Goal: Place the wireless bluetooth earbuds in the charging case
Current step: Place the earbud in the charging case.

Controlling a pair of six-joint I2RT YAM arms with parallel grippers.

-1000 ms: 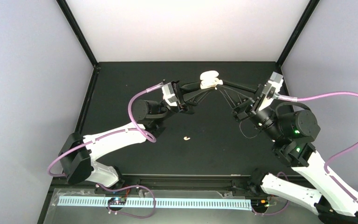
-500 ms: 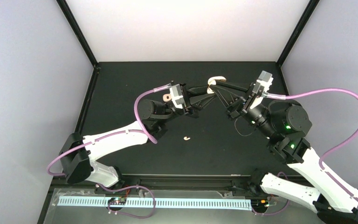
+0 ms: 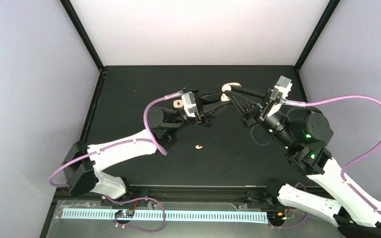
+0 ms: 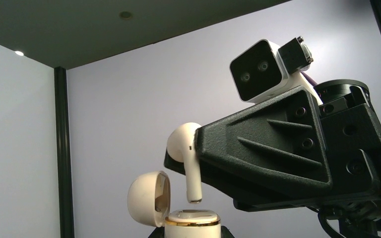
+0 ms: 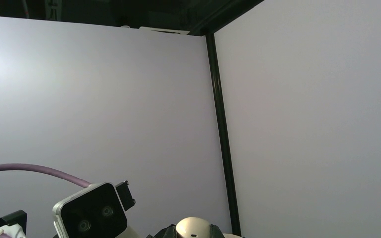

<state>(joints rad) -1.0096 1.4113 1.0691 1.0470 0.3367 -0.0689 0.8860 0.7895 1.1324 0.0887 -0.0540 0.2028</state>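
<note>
The right jaws are closed on an earbud (image 4: 184,143), its rounded head pinched against a black finger (image 4: 263,153) and its stem hanging straight down below the jaws. The stem tip sits just above the case (image 4: 192,221), very close to its top; whether the two touch cannot be told. The left jaws grip that case from below and hold it upright, gold rim uppermost. Only the tops of these jaws show, at the bottom edge of the left wrist view, so their hold reads mainly from the case sitting steady between them. The lid (image 4: 147,198) is swung open to the side of the case away from the right jaws, with its hollow facing the earbud.

Above the right jaws sits the white right camera (image 4: 257,70). From the right wrist, a cream dome (image 5: 193,229) peeks up at the bottom edge, with the left camera (image 5: 90,214) beside it and a purple cable (image 5: 30,171) arching over that.

From above, both sets of jaws meet tip to tip, raised over the far middle of the counter (image 3: 124,94). A loose earbud (image 3: 199,147) lies on the counter well nearer the bases than the jaws are, closer to the left arm (image 3: 124,148) than to the right arm (image 3: 322,166).
</note>
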